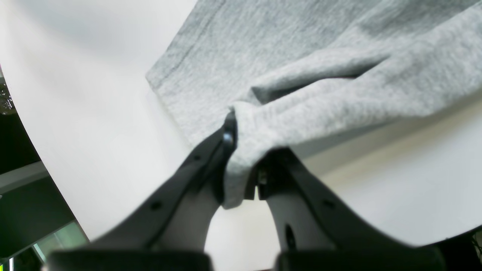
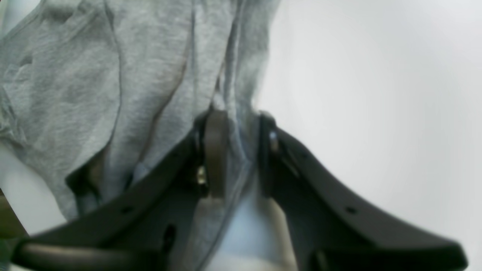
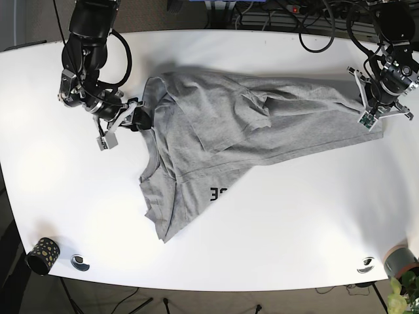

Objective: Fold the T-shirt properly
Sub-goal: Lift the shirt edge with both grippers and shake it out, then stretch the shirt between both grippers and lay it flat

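A grey T-shirt (image 3: 222,124) lies crumpled and stretched across the white table (image 3: 294,216), with a black print (image 3: 218,193) on its lower flap. In the base view my right gripper (image 3: 139,116) is closing on the shirt's left end and my left gripper (image 3: 362,101) holds its right end. Up close, the left gripper (image 1: 244,158) is shut on a bunched fold of the T-shirt (image 1: 301,75), lifted a little off the table. The right gripper (image 2: 233,128) is closing on hanging folds of the T-shirt (image 2: 113,75).
A dark patterned cup (image 3: 42,254) and a small round object (image 3: 80,262) sit at the table's front left. Another round object (image 3: 366,264), a grey cup (image 3: 399,260) and a plant (image 3: 402,294) are at the front right. Cables (image 3: 294,19) run along the back edge.
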